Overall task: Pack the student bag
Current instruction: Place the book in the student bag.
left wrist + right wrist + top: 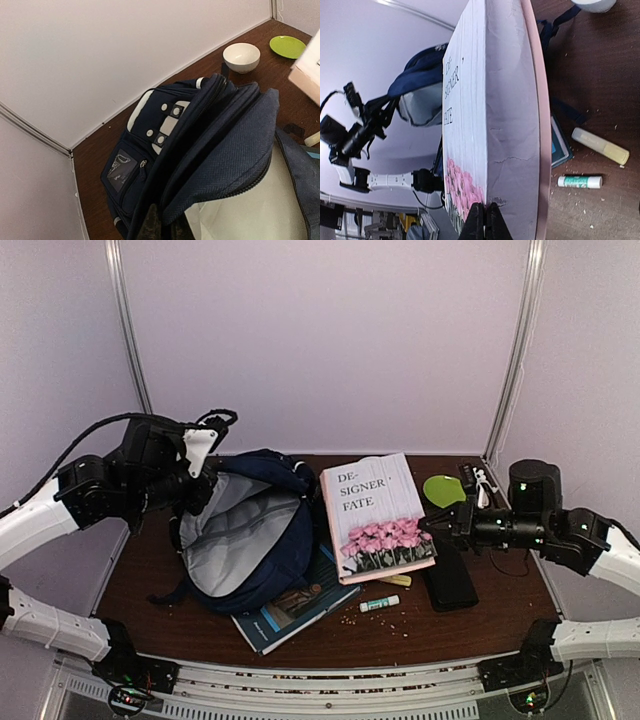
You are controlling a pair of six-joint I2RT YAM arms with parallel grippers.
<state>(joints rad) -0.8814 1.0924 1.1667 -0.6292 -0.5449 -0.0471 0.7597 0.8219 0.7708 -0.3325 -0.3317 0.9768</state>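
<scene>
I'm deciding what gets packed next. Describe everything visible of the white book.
The white book is thick, closed, titled DE-SIGNER FATE in black, with pink roses below and a pinkish back. It sits tilted beside the open student bag, right edge pinched by the shut right hand, lower left corner over a blue book.

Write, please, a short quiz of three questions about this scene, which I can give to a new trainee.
1. True or false: the student bag is zipped shut.
2. Which lies nearer the front edge of the table: the glue stick or the green plate?
3. The right hand is shut on: A the glue stick; B the rose-cover book; C the green plate.

Key: 1 false, its mouth gapes and the grey lining shows; 2 the glue stick; 3 B.
</scene>
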